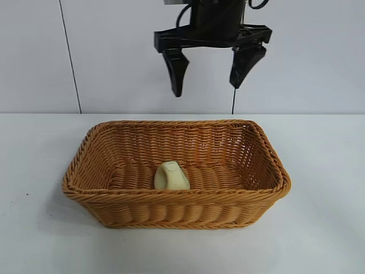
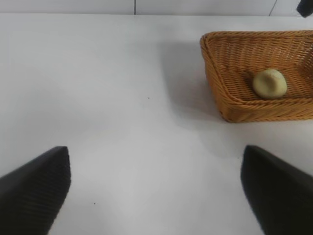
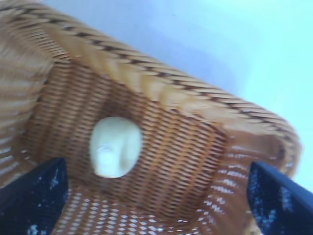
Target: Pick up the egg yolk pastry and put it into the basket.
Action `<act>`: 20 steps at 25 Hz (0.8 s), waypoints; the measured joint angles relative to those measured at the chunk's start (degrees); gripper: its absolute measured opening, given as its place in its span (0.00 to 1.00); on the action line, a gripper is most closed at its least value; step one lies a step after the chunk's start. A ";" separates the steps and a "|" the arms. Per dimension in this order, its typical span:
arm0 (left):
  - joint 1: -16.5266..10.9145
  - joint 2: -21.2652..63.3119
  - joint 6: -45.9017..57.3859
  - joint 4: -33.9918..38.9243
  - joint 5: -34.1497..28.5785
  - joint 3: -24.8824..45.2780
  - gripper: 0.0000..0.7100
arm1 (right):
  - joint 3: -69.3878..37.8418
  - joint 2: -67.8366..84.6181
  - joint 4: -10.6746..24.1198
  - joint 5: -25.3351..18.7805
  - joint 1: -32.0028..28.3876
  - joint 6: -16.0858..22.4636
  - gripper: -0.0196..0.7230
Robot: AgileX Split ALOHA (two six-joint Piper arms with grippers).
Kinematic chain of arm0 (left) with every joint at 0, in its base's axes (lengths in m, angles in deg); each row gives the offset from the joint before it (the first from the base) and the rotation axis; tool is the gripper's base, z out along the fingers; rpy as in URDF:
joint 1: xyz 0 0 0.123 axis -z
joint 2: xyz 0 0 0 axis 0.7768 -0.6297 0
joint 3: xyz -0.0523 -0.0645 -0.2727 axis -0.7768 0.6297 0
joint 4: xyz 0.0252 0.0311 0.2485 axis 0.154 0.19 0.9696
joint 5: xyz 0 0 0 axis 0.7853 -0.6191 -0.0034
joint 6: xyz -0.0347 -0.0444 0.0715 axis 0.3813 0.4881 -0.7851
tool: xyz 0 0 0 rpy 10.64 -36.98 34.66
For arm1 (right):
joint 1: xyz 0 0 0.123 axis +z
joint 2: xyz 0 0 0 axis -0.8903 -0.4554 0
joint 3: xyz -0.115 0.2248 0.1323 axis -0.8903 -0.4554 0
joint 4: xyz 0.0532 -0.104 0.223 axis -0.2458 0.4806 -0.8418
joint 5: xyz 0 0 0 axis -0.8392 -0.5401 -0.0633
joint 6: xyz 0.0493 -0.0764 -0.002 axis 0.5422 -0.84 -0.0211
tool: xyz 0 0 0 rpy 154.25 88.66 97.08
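The egg yolk pastry (image 1: pixel 170 177), a pale cream-yellow lump, lies on the floor of the wicker basket (image 1: pixel 182 214), near its front wall. My right gripper (image 1: pixel 205 90) hangs open and empty above the basket's back half, well clear of the rim. In the right wrist view the pastry (image 3: pixel 115 146) lies on the basket floor (image 3: pixel 146 83) below the open gripper (image 3: pixel 155 186). My left gripper (image 2: pixel 155 161) is open and empty over bare table off to one side. Its view shows the basket (image 2: pixel 244 105) and pastry (image 2: pixel 269 83) farther off.
The basket stands in the middle of a white table (image 1: pixel 325 228) with a white wall behind. A thin dark seam (image 1: pixel 68 57) runs down the wall. The left arm does not show in the exterior view.
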 joint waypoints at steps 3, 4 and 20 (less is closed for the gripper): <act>0.00 0.00 0.00 0.00 0.00 0.00 0.98 | 0.00 0.00 0.40 0.00 -6.23 -0.49 0.96; 0.00 0.00 0.00 0.00 0.00 0.00 0.98 | 0.00 0.00 0.58 0.00 -8.12 -0.70 0.96; 0.00 0.00 0.00 0.11 0.00 0.00 0.98 | 0.00 0.00 -0.78 -0.04 -27.18 -4.34 0.96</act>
